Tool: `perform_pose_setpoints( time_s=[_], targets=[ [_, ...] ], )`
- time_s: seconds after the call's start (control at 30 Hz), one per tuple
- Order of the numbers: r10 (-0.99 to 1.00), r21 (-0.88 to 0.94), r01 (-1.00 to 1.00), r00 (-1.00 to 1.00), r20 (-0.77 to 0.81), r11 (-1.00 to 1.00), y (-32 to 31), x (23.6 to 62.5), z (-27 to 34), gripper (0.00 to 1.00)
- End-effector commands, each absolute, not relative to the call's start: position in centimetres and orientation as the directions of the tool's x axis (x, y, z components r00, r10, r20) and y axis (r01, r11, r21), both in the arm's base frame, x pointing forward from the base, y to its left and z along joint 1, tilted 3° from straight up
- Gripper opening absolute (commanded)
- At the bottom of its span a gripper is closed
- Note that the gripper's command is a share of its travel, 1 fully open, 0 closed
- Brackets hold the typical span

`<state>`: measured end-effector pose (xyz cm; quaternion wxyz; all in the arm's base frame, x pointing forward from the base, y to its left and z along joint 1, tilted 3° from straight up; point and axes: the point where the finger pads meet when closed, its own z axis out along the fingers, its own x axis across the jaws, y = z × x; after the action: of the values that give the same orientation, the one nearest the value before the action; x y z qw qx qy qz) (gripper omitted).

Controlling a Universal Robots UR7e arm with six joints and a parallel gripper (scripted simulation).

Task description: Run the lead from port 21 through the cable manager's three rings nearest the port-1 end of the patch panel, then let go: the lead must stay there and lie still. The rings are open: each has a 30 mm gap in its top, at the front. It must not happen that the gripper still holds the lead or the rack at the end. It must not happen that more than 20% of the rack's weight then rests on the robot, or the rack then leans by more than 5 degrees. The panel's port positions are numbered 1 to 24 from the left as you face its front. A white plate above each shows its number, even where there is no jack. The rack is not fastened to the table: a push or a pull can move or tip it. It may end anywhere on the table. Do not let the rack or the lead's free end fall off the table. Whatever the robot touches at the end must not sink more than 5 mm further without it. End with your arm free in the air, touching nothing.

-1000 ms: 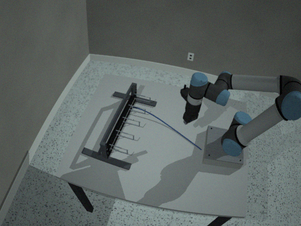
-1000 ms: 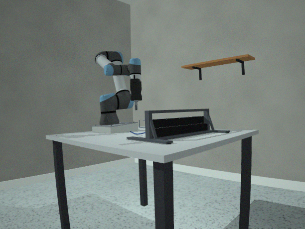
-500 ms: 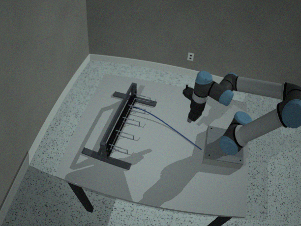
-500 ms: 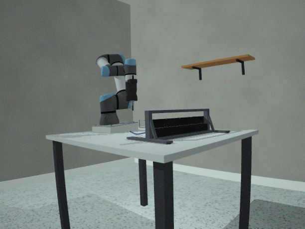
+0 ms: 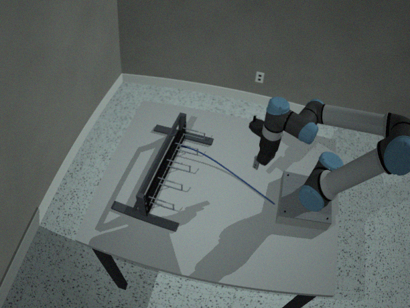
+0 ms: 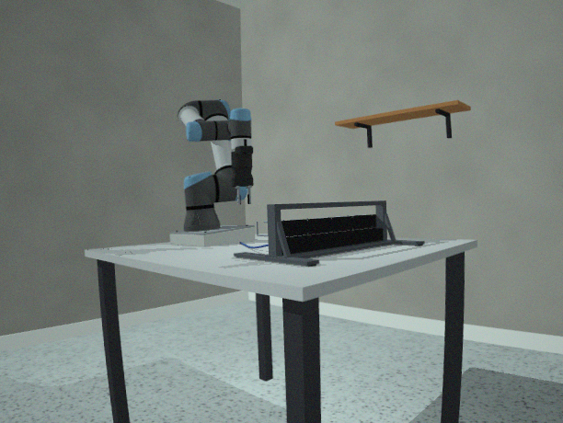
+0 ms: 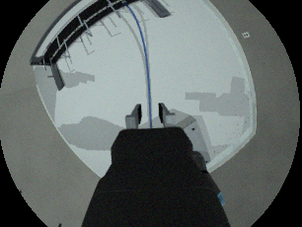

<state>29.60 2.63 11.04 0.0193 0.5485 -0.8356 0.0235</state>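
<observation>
The dark rack (image 5: 145,199) (image 6: 322,205) (image 7: 78,13) stands on the table with its row of wire rings (image 5: 173,184) facing the robot. The blue lead (image 5: 228,171) (image 6: 256,246) (image 7: 146,54) leaves the panel near the rack's far end in the top view and runs across the table. Its free end (image 5: 272,203) lies by the robot's base plate. It is well apart from the three rings at the rack's near end. My gripper (image 5: 256,165) (image 6: 244,198) (image 7: 150,110) is open and empty. It points down, well above the table and over the lead's outer stretch.
The robot's grey base plate (image 5: 295,214) (image 6: 207,237) sits on the table right of the lead's end. The table's (image 5: 268,268) front edge runs along the bottom in the top view. An orange wall shelf (image 6: 405,114) hangs far behind the rack.
</observation>
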Motion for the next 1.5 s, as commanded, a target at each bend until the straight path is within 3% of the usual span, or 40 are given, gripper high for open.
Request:
perform_pose_setpoints(
  time_s=[0.0,0.93,1.47],
  targets=[
    [-0.916,-0.019,-0.918,-0.398,0.058,0.397,2.6,29.6,11.1,0.67],
    [-0.916,-0.019,-0.918,-0.398,0.058,0.397,2.6,29.6,10.8,0.67],
    [-0.916,-0.019,-0.918,-0.398,0.058,0.397,2.4,29.6,6.8,0.67]
  ],
)
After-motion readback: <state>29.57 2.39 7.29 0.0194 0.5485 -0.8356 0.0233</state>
